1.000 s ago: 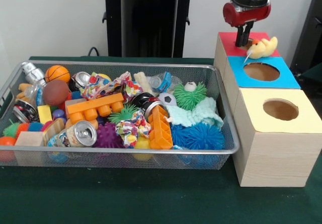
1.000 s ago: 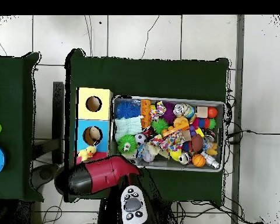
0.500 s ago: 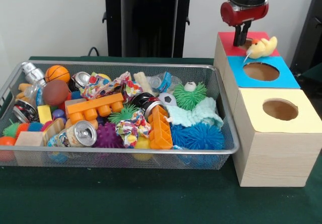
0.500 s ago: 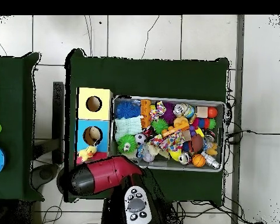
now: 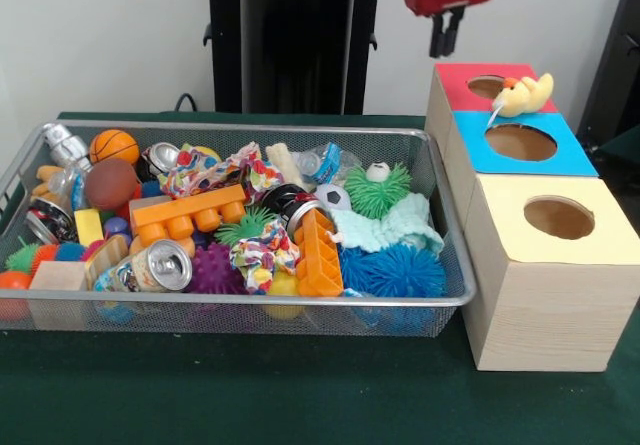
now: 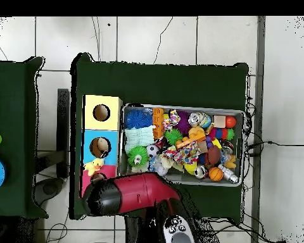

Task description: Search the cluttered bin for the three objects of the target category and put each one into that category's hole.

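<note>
The wire mesh bin (image 5: pixel 300 128) sits on the green table, full of mixed toys. A yellow duckling (image 5: pixel 525 93) with an orange beak lies on top of the boxes, on the border of the red top and the blue top, beside the red box's hole (image 5: pixel 487 86). It also shows in the overhead view (image 6: pixel 93 168). My gripper (image 5: pixel 445 37) hangs empty and open, up and to the left of the duckling, clear of the boxes. A yellow object (image 5: pixel 283 285) lies half hidden under an orange block at the bin's front. No other yellow animals show plainly.
Three wooden boxes stand in a row right of the bin, with holes in the red, blue (image 5: pixel 519 142) and yellow (image 5: pixel 558 217) tops. The bin holds spiky balls, an orange block (image 5: pixel 190 213), cans, a basketball (image 5: pixel 114 145) and cloth. The red arm (image 6: pixel 126 193) covers the table's near corner in the overhead view.
My gripper has risen and moved left in the front view, away from the red box's hole. The duckling has stayed where it lay.
</note>
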You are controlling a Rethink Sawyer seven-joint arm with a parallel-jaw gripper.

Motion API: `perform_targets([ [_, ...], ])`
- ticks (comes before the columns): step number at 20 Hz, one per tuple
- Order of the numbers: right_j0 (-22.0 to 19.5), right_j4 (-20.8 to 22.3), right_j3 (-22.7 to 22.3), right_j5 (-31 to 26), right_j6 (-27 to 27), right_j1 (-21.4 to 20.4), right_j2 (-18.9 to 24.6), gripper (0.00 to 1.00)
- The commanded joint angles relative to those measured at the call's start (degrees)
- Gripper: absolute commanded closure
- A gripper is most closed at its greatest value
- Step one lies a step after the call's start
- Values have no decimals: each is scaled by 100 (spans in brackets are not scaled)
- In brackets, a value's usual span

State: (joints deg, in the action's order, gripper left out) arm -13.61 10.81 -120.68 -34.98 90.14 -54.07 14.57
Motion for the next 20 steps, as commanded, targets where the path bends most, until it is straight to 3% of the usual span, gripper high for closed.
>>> perform_targets([
  [1, -475, -230, 17, -1165, -764, -709, 710, 100],
  [5, -638, -243, 314, -945, -635, -535, 930, 100],
  [10, -670, -297, 529, -257, -193, -172, 1094, 100],
  [16, -354, 47, 934, 522, 399, 361, 877, 100],
  [20, -250, -22, 1018, 796, 611, 536, 761, 100],
])
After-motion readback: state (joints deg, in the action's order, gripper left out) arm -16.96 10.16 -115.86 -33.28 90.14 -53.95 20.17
